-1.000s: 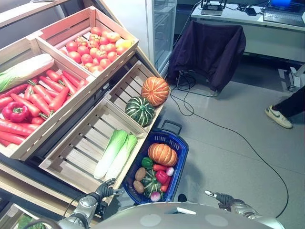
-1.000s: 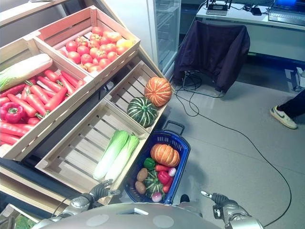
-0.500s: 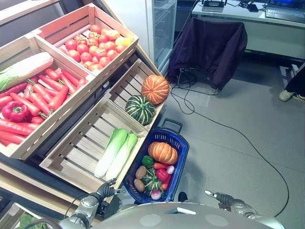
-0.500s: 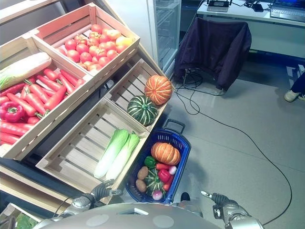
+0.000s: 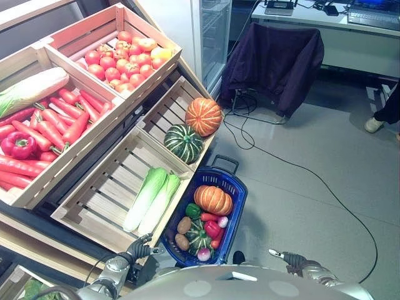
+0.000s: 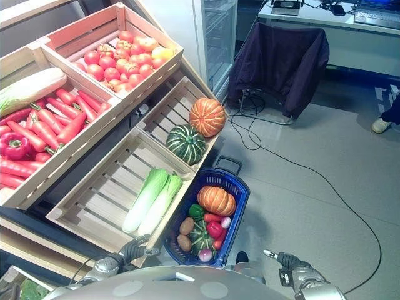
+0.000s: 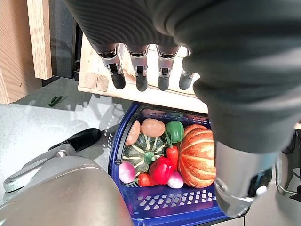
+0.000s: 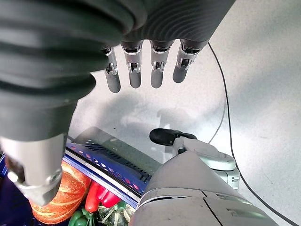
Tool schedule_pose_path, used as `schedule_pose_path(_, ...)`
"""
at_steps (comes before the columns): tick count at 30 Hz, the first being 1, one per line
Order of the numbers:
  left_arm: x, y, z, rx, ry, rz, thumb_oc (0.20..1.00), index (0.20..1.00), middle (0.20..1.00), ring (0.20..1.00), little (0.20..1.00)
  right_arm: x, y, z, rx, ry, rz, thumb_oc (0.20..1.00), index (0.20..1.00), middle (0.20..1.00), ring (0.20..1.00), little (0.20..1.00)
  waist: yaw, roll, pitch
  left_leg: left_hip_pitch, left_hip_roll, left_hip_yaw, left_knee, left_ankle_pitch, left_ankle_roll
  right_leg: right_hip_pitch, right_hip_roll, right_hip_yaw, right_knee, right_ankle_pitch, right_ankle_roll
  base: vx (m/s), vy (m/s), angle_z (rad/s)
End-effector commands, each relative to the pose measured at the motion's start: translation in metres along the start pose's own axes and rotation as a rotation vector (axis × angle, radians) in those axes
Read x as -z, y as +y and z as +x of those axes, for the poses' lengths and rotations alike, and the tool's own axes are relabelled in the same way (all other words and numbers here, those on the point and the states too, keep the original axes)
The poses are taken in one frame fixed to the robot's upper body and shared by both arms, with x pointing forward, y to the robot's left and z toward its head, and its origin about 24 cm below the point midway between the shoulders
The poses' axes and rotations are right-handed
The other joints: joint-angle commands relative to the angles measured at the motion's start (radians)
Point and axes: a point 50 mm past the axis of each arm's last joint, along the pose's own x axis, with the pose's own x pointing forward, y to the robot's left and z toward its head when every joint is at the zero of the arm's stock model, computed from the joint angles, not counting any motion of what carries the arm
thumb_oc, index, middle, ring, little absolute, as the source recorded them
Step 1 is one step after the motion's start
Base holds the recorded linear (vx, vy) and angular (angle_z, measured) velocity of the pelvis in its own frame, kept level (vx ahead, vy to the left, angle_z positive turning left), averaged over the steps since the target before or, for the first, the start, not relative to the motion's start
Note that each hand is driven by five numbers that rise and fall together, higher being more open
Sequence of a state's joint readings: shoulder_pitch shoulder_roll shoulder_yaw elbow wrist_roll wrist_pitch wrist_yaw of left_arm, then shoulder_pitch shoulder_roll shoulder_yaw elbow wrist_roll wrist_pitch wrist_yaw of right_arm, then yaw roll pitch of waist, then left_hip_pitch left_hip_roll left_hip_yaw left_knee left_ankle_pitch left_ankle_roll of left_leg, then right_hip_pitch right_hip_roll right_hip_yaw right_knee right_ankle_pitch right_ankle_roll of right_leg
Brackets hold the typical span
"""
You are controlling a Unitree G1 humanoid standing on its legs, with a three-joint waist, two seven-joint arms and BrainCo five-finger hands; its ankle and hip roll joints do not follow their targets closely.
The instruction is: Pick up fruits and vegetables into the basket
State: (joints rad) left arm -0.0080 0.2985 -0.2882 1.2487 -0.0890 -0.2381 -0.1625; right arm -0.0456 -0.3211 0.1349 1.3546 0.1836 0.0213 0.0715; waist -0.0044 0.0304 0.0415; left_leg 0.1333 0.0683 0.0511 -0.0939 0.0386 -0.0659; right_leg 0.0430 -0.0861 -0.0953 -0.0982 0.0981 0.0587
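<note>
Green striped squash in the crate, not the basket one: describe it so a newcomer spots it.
Look at the lower wooden crate beside the blue basket. Two round gourds sit at its far end; the dark green squash has pale stripes and sits just below the orange pumpkin.

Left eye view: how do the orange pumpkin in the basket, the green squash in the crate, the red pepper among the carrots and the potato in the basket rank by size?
1. Orange pumpkin and green squash: look about alike, so I won't rank them.
2. Red pepper.
3. Potato, smallest.
</note>
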Motion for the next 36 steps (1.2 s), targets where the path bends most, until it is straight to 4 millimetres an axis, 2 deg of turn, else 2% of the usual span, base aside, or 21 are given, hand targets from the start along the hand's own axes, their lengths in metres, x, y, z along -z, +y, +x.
schedule_pose_path(1,-0.018,0.011,0.005,-0.042,-0.038,-0.047,1.0,1.0,1.0,1.0,1.0,-0.023,0.01,0.002,-0.014,-0.028,-0.057,1.0,1.0,1.0,1.0,1.0,-0.011,-0.027,0.028,-0.009,-0.015,-0.023,0.007,-0.101,0.005,0.074,-0.042,-0.018,0.011,-0.096,0.081,0.0,0.0,0.0)
schedule_pose_path(12,-0.018,0.011,0.004,-0.064,-0.05,-0.084,1.0,1.0,1.0,1.0,1.0,-0.027,0.008,0.002,-0.011,-0.046,-0.062,1.0,1.0,1.0,1.0,1.0,-0.005,-0.022,0.068,-0.068,-0.014,-0.033,0.007,-0.072,0.0,0.026,-0.041,-0.017,0.011,-0.081,0.082,0.0,-0.001,0.0)
schedule_pose_path(19,-0.04,0.015,0.008,-0.099,-0.146,-0.144,1.0,1.0,1.0,1.0,1.0,-0.048,0.008,0.001,0.008,-0.105,-0.048,1.0,1.0,1.0,1.0,1.0,-0.004,-0.01,0.133,-0.152,-0.019,-0.047,0.007,-0.04,0.004,-0.056,-0.034,-0.008,0.011,-0.063,0.07,-0.1,0.0,0.01)
schedule_pose_path(24,-0.077,0.024,0.009,-0.117,-0.31,-0.197,1.0,1.0,1.0,1.0,1.0,-0.071,0.005,-0.001,0.025,-0.181,-0.029,1.0,1.0,1.0,1.0,1.0,-0.005,0.0,0.207,-0.232,-0.029,-0.067,0.007,-0.009,0.006,-0.133,-0.023,-0.006,0.011,-0.045,0.059,-0.12,-0.003,0.08)
schedule_pose_path(26,-0.08,0.024,0.009,-0.118,-0.323,-0.2,1.0,1.0,1.0,1.0,1.0,-0.074,0.004,-0.001,0.025,-0.189,-0.027,1.0,1.0,1.0,1.0,1.0,-0.006,0.001,0.212,-0.238,-0.029,-0.068,0.007,-0.007,0.006,-0.139,-0.022,-0.005,0.011,-0.043,0.058,-0.08,0.0,0.12)
schedule_pose_path(27,-0.1,0.028,0.009,-0.13,-0.386,-0.211,1.0,1.0,1.0,1.0,1.0,-0.09,0.004,-0.003,0.026,-0.233,-0.025,1.0,1.0,1.0,1.0,1.0,-0.008,0.003,0.248,-0.273,-0.032,-0.064,0.007,0.005,0.007,-0.174,-0.017,-0.003,0.011,-0.032,0.052,-0.15,-0.004,0.02)
schedule_pose_path(30,-0.115,0.032,0.008,-0.152,-0.445,-0.223,1.0,1.0,1.0,1.0,1.0,-0.103,0.004,-0.006,0.026,-0.267,-0.027,1.0,1.0,1.0,1.0,1.0,-0.007,0.003,0.28,-0.3,-0.037,-0.067,0.007,0.013,0.008,-0.202,-0.015,-0.004,0.011,-0.023,0.048,-0.1,-0.003,-0.01)
schedule_pose_path(36,-0.156,0.048,-0.004,-0.19,-0.645,-0.259,1.0,1.0,1.0,1.0,1.0,-0.124,-0.002,-0.011,0.042,-0.315,-0.017,1.0,1.0,1.0,1.0,1.0,-0.008,0.001,0.336,-0.345,-0.047,-0.061,0.007,0.025,0.007,-0.25,-0.017,-0.001,0.011,-0.007,0.045,-0.07,0.014,0.0)
